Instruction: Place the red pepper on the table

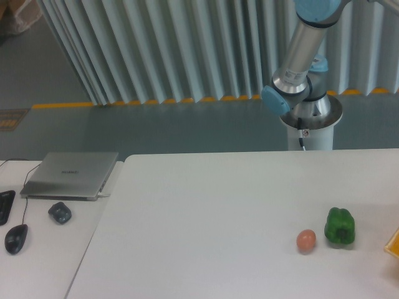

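Note:
The red pepper does not show in this view. The gripper is out of view; only the arm's lower links (303, 59) and its base (310, 118) show behind the far edge of the white table (206, 212). A green bell pepper (340, 227) stands on the table at the right. A small orange-pink egg-shaped object (305, 240) lies just left of it.
An adjoining white desk (43, 261) at the left holds a closed laptop (72, 174), a black mouse (16, 238) and a small dark object (60, 212). A yellow-orange edge (393, 243) pokes in at the right border. Grey vertical slats stand behind.

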Available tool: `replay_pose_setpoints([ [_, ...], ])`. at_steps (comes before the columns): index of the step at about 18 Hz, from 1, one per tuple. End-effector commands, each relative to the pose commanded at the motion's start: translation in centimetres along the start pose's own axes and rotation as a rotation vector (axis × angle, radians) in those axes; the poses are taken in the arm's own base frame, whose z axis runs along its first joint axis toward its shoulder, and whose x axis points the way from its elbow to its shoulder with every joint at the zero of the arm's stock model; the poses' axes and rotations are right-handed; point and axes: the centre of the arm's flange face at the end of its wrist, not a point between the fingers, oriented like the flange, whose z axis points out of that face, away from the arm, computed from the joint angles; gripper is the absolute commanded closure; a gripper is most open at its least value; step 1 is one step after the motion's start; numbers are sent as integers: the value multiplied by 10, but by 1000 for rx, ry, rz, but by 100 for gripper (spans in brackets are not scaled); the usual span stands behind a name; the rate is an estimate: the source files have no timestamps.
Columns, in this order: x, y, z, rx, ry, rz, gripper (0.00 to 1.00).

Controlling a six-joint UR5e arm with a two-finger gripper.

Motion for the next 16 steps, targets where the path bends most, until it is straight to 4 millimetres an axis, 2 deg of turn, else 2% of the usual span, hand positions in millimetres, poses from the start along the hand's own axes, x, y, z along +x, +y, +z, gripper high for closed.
replay_pose_setpoints([
  [7,-5,5,4,-5,5,-7,0],
  [9,-5,6,5,-4,7,-8,10],
  [12,-4,8,10,-9,13,-9,15],
  [13,-3,6,8,-7,11,-7,24],
  [15,-2,7,11,-10,14,-6,28],
  [16,-2,5,9,-8,12,-7,34],
])
